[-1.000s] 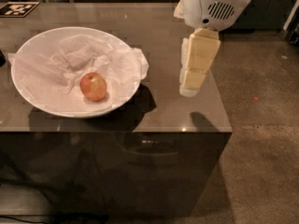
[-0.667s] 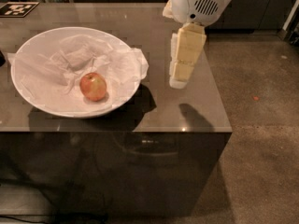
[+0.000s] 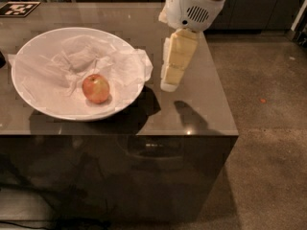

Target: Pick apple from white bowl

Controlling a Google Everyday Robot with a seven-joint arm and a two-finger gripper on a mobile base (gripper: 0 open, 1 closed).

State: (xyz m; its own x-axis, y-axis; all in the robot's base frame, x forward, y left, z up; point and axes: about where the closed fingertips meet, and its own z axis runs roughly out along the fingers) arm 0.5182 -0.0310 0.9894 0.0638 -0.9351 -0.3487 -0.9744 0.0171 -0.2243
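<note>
The small red-orange apple (image 3: 96,88) lies on crumpled white paper inside the large white bowl (image 3: 29,97), right of the bowl's middle. The bowl stands on the left part of the dark table (image 3: 201,114). My gripper (image 3: 170,84) hangs from the white arm at the top of the view, pointing down. It hovers just right of the bowl's right rim, above the table, apart from the apple and holding nothing.
Paper (image 3: 141,63) spills over the bowl's right rim toward the gripper. A black-and-white marker tag (image 3: 19,8) lies at the table's far left corner. The table's right edge drops to a speckled floor (image 3: 268,143).
The arm and gripper have moved left, from the table's right part to just beside the bowl's right rim. The apple and bowl have not moved.
</note>
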